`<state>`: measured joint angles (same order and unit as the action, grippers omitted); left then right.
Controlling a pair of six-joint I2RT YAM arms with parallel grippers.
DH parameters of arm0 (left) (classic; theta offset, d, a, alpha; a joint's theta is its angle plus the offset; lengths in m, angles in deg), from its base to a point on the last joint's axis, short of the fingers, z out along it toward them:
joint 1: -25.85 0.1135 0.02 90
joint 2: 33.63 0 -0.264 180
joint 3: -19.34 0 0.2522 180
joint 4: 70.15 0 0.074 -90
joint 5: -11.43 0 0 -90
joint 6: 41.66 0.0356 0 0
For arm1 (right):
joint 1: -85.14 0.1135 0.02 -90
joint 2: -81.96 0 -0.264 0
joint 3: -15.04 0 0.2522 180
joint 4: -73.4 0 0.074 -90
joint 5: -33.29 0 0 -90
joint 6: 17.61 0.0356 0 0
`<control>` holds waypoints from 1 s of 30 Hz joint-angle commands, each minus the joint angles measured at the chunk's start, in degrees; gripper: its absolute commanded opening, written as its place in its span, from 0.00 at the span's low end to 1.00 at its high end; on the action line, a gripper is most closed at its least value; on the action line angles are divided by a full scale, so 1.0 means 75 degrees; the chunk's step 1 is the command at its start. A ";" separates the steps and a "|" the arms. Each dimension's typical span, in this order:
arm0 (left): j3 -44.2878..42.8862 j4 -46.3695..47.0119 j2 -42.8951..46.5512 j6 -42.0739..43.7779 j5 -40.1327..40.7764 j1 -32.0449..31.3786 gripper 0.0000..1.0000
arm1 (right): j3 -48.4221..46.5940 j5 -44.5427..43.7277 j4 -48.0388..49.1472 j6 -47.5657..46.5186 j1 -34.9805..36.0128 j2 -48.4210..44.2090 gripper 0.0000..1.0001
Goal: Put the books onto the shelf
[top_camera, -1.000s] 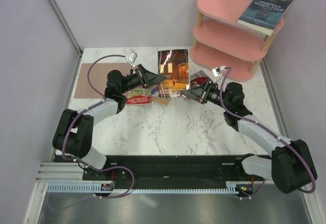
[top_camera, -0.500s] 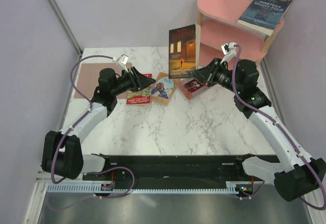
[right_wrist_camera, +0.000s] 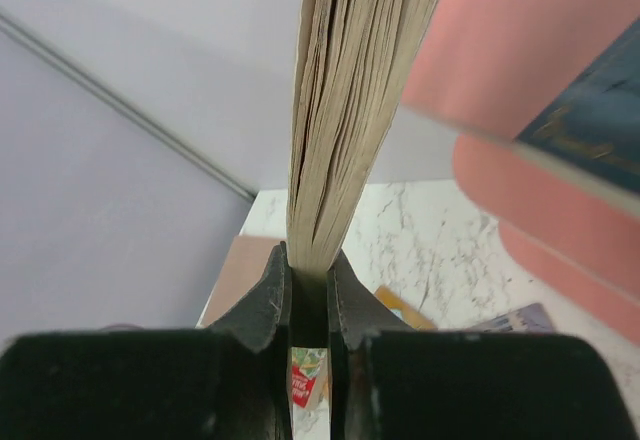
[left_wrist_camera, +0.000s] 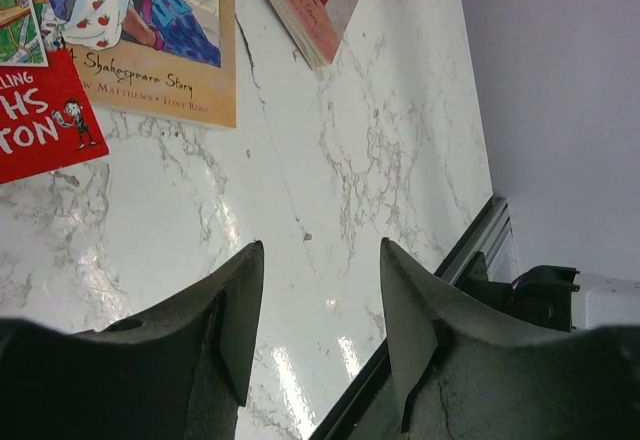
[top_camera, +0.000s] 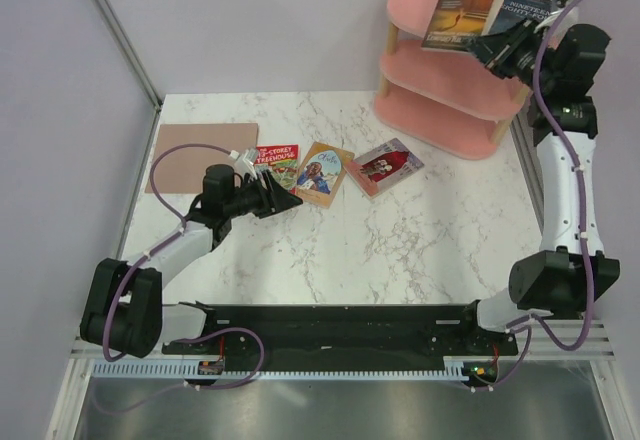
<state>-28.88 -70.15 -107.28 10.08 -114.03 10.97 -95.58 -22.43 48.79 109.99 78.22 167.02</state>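
The left claw [left_wrist_camera: 320,252] hangs open over the marble table [left_wrist_camera: 340,150] near the tan book [left_wrist_camera: 150,55].

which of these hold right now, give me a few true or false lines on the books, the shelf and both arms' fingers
1. Three books lie flat on the table. True: the red Treehouse book, the tan book and the pink-grey book.
2. The left fingers hold the red Treehouse book. False: they are open and empty over the table.
3. The right fingers are shut on the dark brown-orange book. True.
4. The shelf has a bare top tier. False: the dark blue book lies there.
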 commanded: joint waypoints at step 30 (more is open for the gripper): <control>0.0504 0.0427 0.0187 0.0320 -0.0205 -0.0009 0.54 | 0.0270 0.2296 0.4341 0.4243 -0.2746 0.1409 0.05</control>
<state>-25.15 -69.13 -107.06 10.30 -114.67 10.97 -94.25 -6.95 71.33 138.01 57.63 177.84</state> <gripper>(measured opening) 0.542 0.136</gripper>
